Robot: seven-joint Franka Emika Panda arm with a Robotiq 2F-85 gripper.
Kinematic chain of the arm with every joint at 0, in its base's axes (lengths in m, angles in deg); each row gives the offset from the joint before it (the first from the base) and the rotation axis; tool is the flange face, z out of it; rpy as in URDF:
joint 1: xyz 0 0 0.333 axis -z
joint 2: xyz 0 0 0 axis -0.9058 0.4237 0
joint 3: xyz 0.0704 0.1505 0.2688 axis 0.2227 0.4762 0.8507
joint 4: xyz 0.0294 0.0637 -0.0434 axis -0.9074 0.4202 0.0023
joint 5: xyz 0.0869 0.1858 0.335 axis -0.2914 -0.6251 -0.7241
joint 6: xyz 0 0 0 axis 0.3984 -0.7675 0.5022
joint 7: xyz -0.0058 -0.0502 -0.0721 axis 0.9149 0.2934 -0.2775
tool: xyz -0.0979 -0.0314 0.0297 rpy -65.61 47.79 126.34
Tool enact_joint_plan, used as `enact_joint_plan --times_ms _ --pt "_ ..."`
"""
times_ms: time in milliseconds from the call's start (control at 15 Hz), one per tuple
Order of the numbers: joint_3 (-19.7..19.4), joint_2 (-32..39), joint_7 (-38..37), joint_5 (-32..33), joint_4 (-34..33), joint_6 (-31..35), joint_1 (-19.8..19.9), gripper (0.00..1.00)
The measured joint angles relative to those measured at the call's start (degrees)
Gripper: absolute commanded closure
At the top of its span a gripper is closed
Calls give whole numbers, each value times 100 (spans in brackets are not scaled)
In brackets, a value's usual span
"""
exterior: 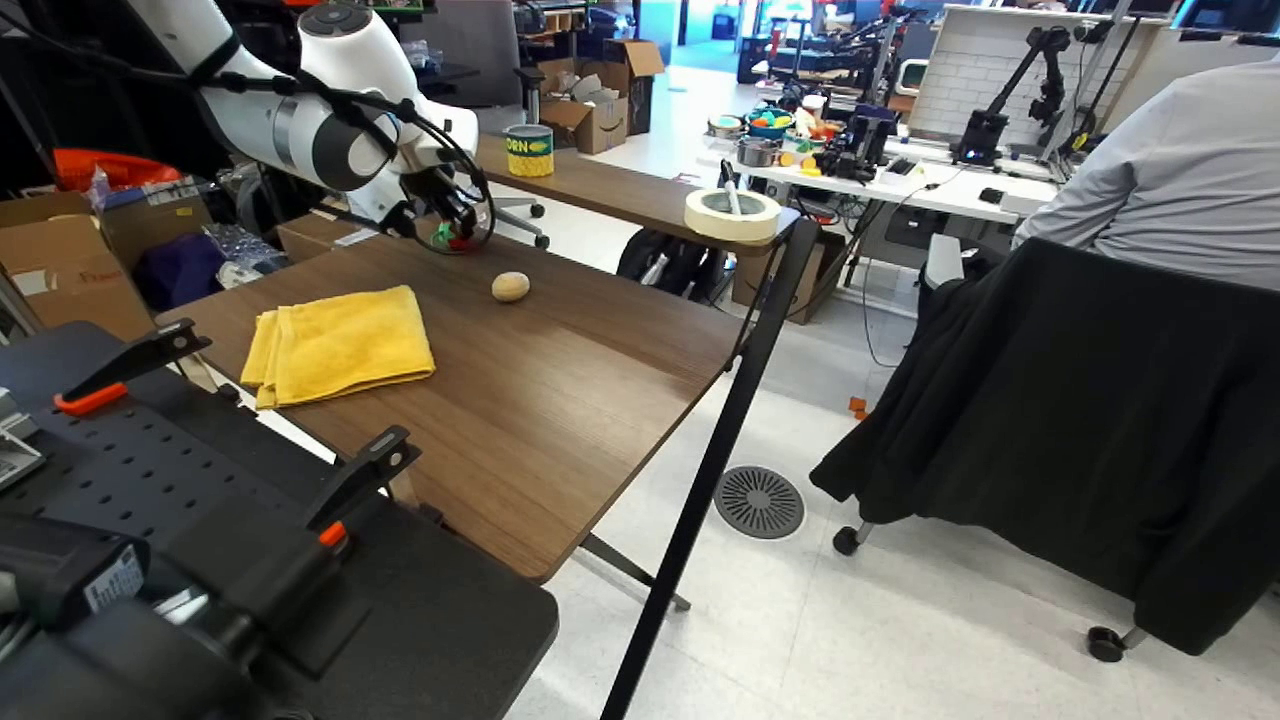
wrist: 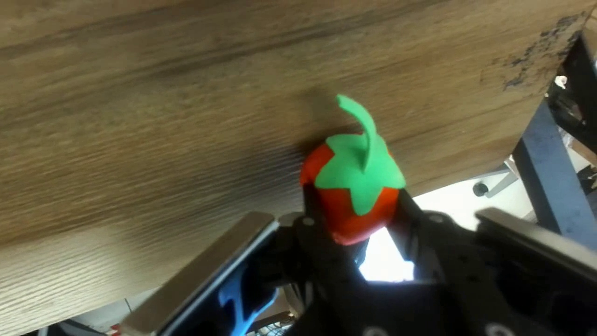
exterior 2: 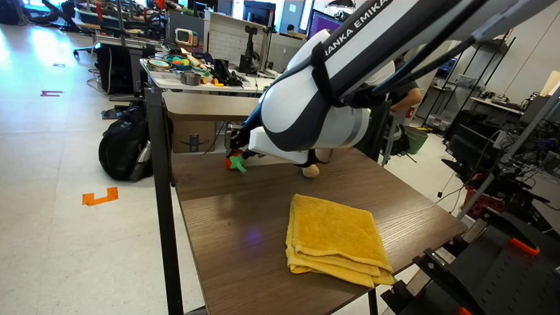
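Black cart point(exterior: 460, 610) foremost; red toy fruit point(wrist: 357, 179) in grip

From left to right in an exterior view: beyond the cart, a folded yellow towel point(exterior: 345, 345) lies on the brown table point(exterior: 560, 400). Next, the gripper point(wrist: 358, 200) grasps the fruit by both sides, near the table's edge; whether the fruit touches the table cannot be confirmed. A tan ball point(exterior: 510, 287) sits near it, to the right. Judgement: hold appears even; light, steady pressure advised, curled stem point(wrist: 366, 123) left free.
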Motion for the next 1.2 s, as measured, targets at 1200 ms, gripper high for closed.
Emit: enact_joint_plan --times_ms 1200 --pt "-4360 -2029 -1557 59 3138 -1404 -2770 94"
